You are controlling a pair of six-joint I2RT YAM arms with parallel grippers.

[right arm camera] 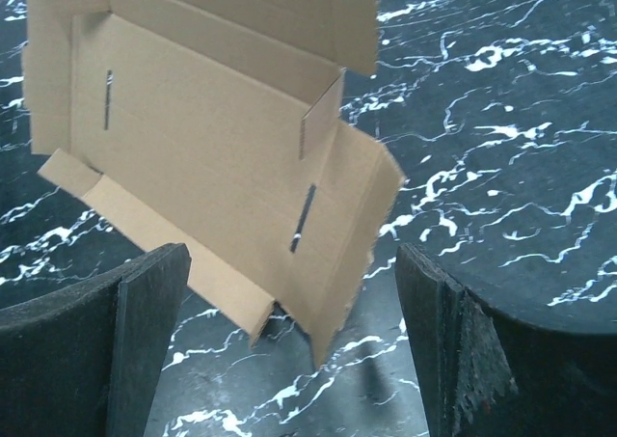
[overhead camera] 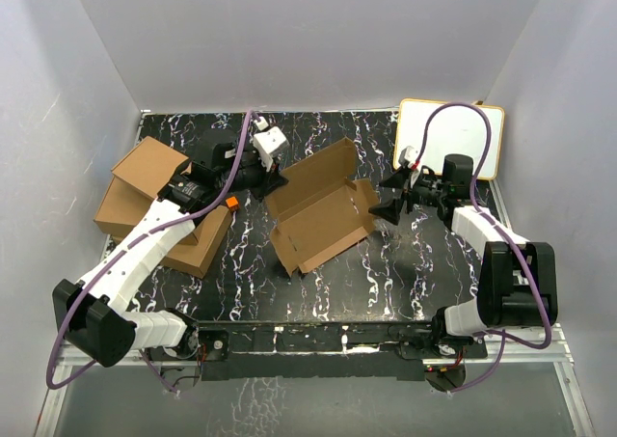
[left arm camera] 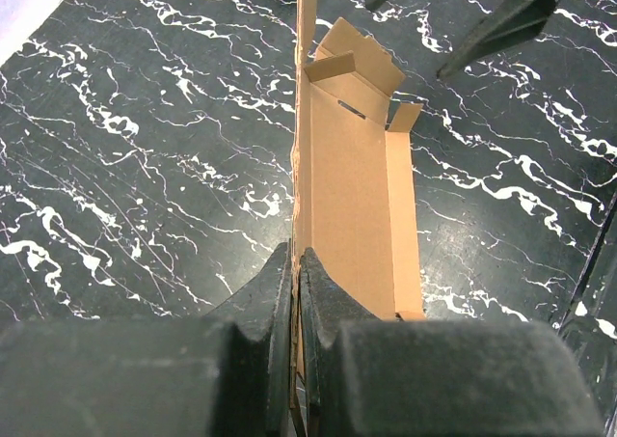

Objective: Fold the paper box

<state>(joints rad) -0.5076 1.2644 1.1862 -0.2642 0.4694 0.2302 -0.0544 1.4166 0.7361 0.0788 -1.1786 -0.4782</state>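
While the left end effector [left arm camera: 295, 259] clamps a wall of the shallow brown corrugated-cardboard box [overhead camera: 323, 220], the gaping right end effector [overhead camera: 388, 194] probably must fold a side flap next

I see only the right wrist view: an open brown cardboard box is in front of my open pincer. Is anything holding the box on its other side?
Observer: Yes. The left pincer is shut on the edge of one panel of the brown corrugated-cardboard mailer box.
Operator: Is there other cardboard on the table?
Observer: Yes. A pile of ready-made brown cardboard boxes lies at the left, partly under the left arm.
Operator: And what is behind my arm?
Observer: A white board with a yellow rim lies at the far right corner.
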